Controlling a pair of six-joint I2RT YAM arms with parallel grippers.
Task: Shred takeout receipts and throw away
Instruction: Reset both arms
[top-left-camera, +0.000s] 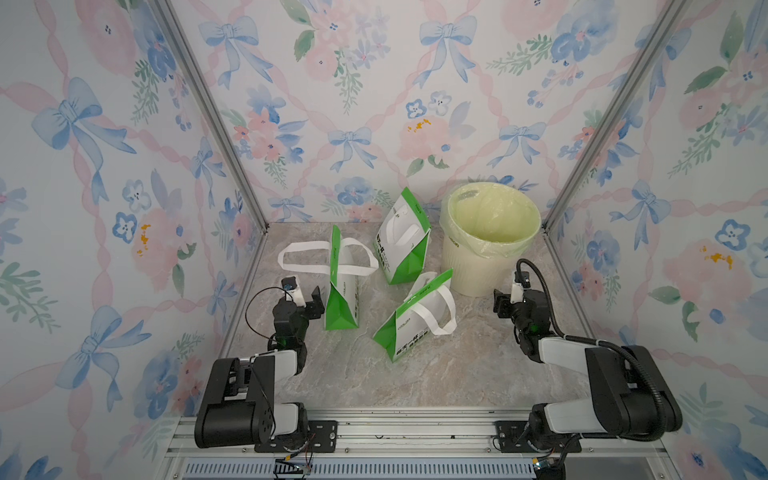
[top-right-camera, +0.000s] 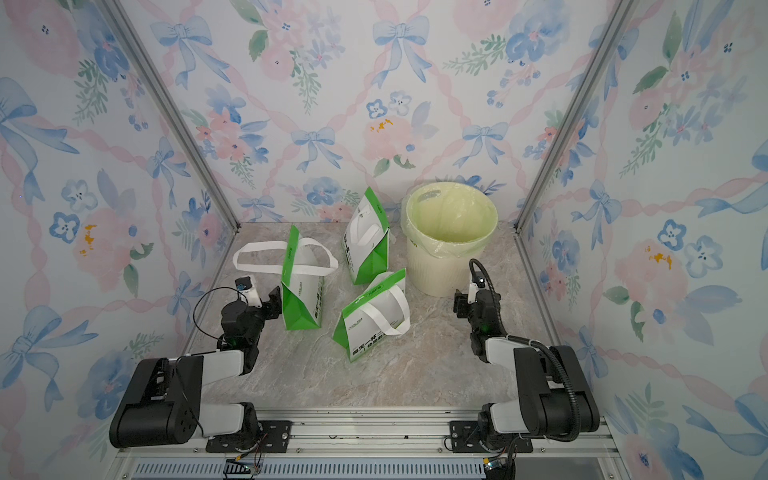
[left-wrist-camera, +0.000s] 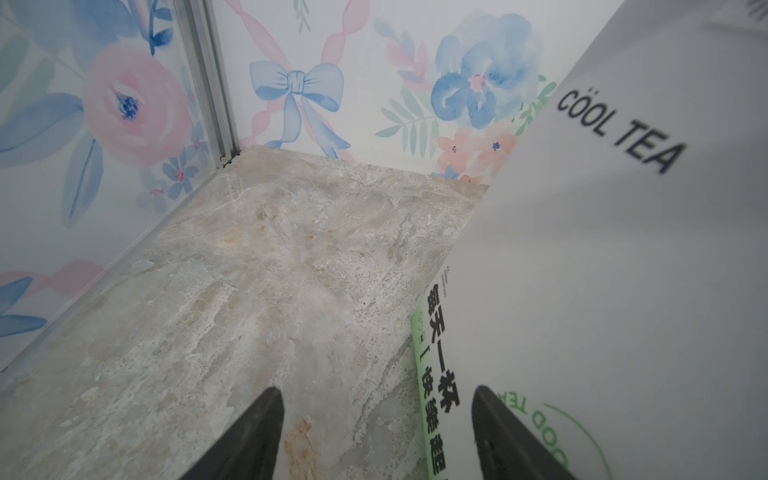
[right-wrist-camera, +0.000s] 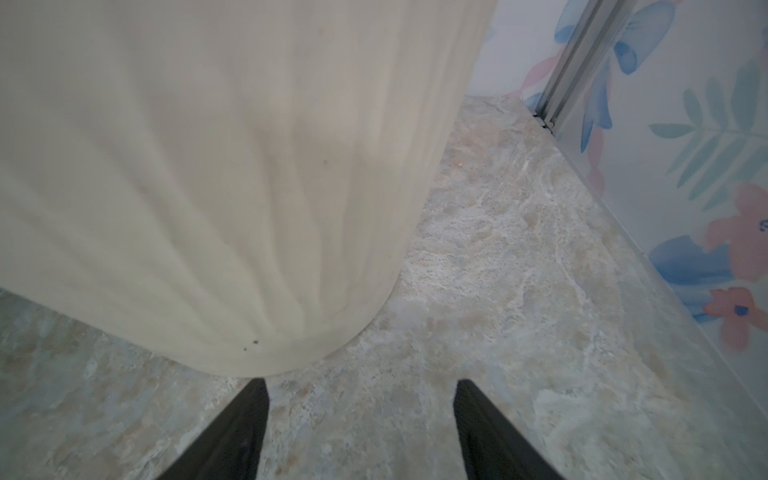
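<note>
Takeout receipts cannot be made out in any view; whether they sit inside the green-and-white bags (top-left-camera: 401, 249) I cannot tell. In both top views left gripper (top-left-camera: 312, 300) stands just beside the leftmost bag (top-left-camera: 343, 305), right gripper (top-left-camera: 502, 302) near the lined bin (top-left-camera: 469, 272). The wrist views show the jaws: both pairs apart, holding nothing.

The left gripper (left-wrist-camera: 374, 392) is held low near the left edge of the tabletop (top-left-camera: 436, 374), jaws spread with nothing between them. The right gripper (right-wrist-camera: 360, 384) is held low near the right edge, likewise spread and empty. The left arm (top-left-camera: 276, 360) and right arm (top-left-camera: 561, 353) are folded at the elbow
</note>
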